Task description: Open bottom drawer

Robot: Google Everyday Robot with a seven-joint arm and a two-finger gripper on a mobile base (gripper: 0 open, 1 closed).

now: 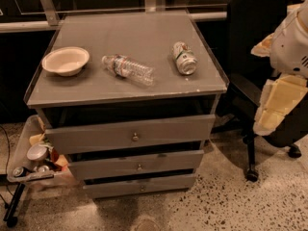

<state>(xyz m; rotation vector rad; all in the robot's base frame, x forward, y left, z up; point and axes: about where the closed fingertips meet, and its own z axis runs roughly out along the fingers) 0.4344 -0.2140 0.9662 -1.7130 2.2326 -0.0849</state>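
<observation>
Nearest you and lowest of 3 fronts, the bottom drawer (110,187) looks shut, its knob (142,188) untouched: you are at the reach step. The arm (286,71) hangs well apart at the right. The gripper is in view at the right edge, spread fully open. Next, likely: go low, pinch that knob, pull straight out. Farther back, a bowl (65,60), bottle (127,69) and can (184,57) lie on the surface (134,30).
</observation>
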